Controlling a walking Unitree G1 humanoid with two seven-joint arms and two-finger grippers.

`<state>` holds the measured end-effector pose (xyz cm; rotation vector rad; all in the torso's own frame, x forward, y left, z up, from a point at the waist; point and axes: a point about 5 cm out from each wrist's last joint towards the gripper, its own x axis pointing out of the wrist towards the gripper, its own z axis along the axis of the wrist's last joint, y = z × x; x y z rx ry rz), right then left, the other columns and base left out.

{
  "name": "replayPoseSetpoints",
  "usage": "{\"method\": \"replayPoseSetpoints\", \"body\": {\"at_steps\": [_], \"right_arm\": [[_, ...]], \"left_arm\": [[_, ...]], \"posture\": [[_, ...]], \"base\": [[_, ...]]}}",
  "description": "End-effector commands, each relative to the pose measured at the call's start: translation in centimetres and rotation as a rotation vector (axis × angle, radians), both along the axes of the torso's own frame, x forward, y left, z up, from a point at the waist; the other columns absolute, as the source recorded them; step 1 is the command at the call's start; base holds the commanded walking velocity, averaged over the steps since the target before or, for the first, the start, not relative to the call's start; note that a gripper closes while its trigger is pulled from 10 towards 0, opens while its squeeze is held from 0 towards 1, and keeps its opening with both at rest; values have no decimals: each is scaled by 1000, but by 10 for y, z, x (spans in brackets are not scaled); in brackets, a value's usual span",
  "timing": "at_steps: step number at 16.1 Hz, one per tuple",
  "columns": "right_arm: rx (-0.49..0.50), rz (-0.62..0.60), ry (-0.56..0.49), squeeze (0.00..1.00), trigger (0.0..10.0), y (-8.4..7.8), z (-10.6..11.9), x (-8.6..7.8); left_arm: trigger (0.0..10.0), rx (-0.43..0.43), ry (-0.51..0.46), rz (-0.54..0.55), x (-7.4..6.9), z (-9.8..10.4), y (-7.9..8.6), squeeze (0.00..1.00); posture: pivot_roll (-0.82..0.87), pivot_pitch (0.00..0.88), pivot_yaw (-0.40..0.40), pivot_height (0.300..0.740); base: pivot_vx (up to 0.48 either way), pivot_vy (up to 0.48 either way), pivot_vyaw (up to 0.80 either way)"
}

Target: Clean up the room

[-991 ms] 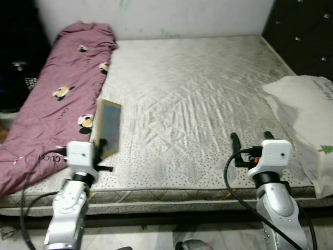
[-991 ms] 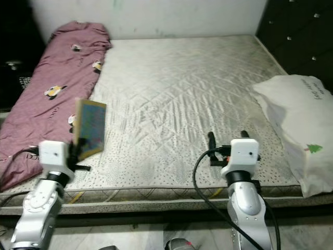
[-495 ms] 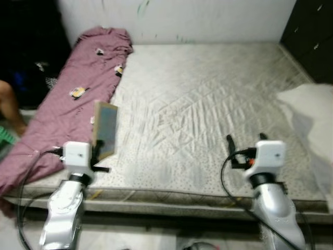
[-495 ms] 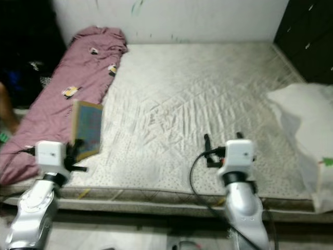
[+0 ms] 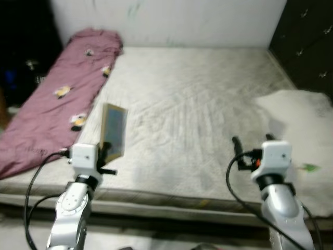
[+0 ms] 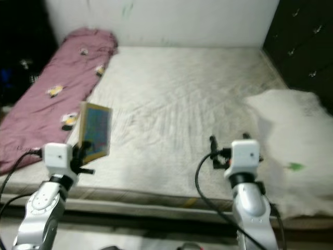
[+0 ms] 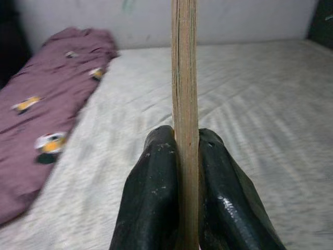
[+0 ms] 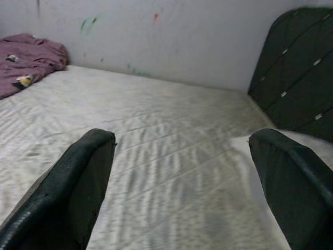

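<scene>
Left gripper [image 7: 185, 156] is clamped tight on a thin book [image 5: 114, 131] — both black fingers [image 7: 154, 187] pressed flat against its faces, edge-on in the wrist view, so it's pinched near the bottom edge and stands upright above the hand. Held that way it stays clear of the mattress [image 5: 197, 104] while the robot faces the bed; looks like a carry grip, not a set-down yet. The book sits up over the near left part of the bed, just beside the maroon blanket [image 5: 57, 99] that lies bunched in a long strip along the left side. Right gripper [image 5: 252, 143] hovers over the near right part of the mattress, jaws spread wide w/ nothing between them — ready for a 2nd pickup, I'd guess. Near it on the right, a white pillow [image 5: 302, 120] slumps at the bed's edge, close to the dark headboard [image 5: 307, 41]. Mattress itself is bare in the middle, so the book was prob. the loose item here. As for where it's headed — can't tell, no shelf or table in sight. Views are a bit blurred, which fits a robot on the move. Risk as I see it: a thin book gripped low could tilt or slip if the arm swings.
</scene>
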<state>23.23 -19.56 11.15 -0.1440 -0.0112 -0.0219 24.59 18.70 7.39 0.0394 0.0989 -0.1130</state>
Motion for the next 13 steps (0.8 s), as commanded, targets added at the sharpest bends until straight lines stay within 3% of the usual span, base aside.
{"method": "replayPoseSetpoints", "body": {"at_steps": [1, 4, 13], "right_arm": [[8, 23, 1, 0, 10000, 7, 0, 0], [9, 18, 3, 0, 10000, 6, 0, -1], [4, 15, 11, 0, 10000, 5, 0, -1]], "left_arm": [[10000, 17, -46, 27, 1, 11, 9, 0], [10000, 15, -45, 22, 2, 10, 7, 0], [10000, -37, -70, -41, 1, 14, 1, 0]], "posture": [[-107, 0, 51, 740], [-111, 0, 51, 740], [-114, 0, 48, 740]], "base": [[0, -450, 0], [0, -425, 0], [0, 0, 0]]}}
